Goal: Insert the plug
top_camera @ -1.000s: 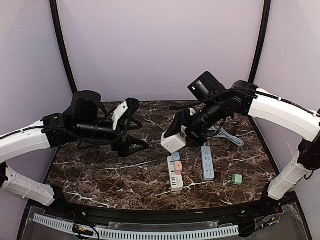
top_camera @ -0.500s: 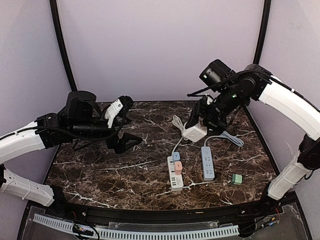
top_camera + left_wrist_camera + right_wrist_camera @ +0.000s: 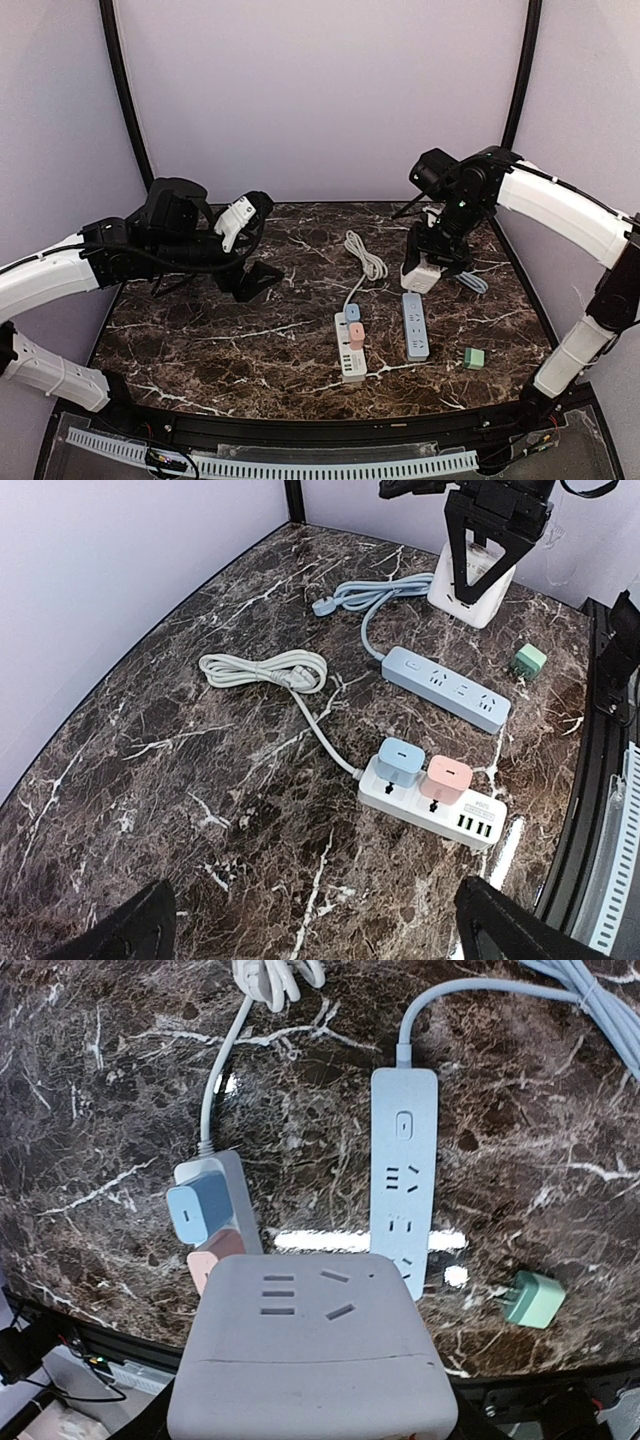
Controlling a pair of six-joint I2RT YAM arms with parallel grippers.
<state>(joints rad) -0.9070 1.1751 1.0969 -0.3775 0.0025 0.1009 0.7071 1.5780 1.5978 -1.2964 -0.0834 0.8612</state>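
Observation:
My right gripper [image 3: 428,262] is shut on a white cube socket block [image 3: 420,274] and holds it above the far end of the light-blue power strip [image 3: 415,326]. In the right wrist view the block [image 3: 310,1350] fills the foreground, with the blue strip [image 3: 403,1175] beyond it. A white power strip [image 3: 350,350] to its left carries a blue plug [image 3: 398,761] and a pink plug [image 3: 447,777]. A small green plug [image 3: 474,358] lies loose to the right of the blue strip. My left gripper [image 3: 250,250] is open and empty, well left of the strips.
The white strip's coiled cable [image 3: 365,255] lies behind it. The blue strip's bundled cable [image 3: 470,282] lies at the back right. The green plug also shows in the left wrist view [image 3: 529,662] and in the right wrist view [image 3: 532,1299]. Black frame posts stand at the back corners.
My right arm has carried the white block rightward and back, from over the white strip to over the blue strip's far end. My left gripper has shifted only slightly.

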